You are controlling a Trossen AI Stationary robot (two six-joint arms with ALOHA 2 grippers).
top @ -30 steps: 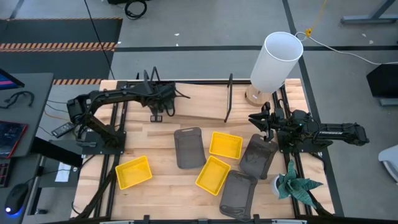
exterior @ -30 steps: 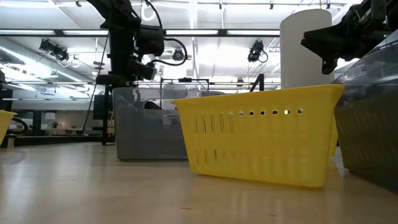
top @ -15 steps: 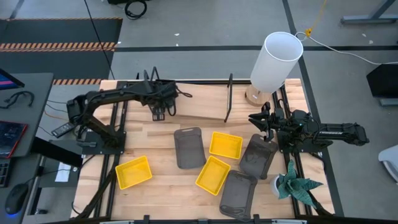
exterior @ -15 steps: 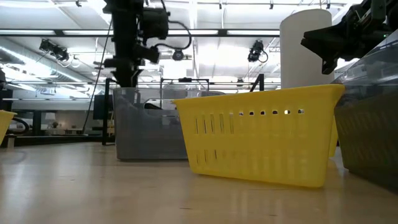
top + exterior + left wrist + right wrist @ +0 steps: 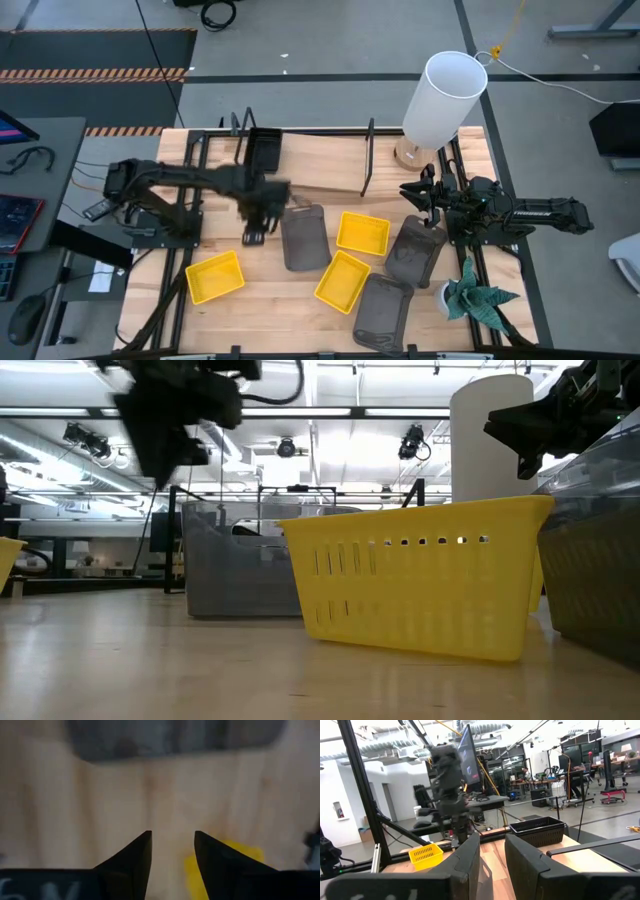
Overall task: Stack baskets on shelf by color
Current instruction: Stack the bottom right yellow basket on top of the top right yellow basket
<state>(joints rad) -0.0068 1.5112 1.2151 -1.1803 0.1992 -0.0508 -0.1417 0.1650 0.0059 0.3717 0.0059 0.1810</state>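
Baskets lie scattered over the table [image 5: 160,310]. One black basket [image 5: 264,150] sits on the shelf [image 5: 320,165] at its left end, and nothing can be seen inside it. Three yellow baskets are on the tabletop: one [image 5: 215,277] near the front left, one [image 5: 363,233] in the middle, one [image 5: 343,281] just in front of that. Three grey baskets lie among them: one [image 5: 304,236] left of the middle yellow one, one [image 5: 415,250] to its right, one [image 5: 382,310] at the front edge. All six look empty from above.

The left gripper [image 5: 256,212] hangs over the table just left of the leftmost grey basket, blurred; in its wrist view its fingers [image 5: 131,861] stand apart with nothing between them. The right gripper [image 5: 418,192] hovers above the far end of the right grey basket, fingers [image 5: 462,857] apart and empty. A white cylinder [image 5: 443,98] stands at the back right, and a small plant [image 5: 475,298] at the front right.
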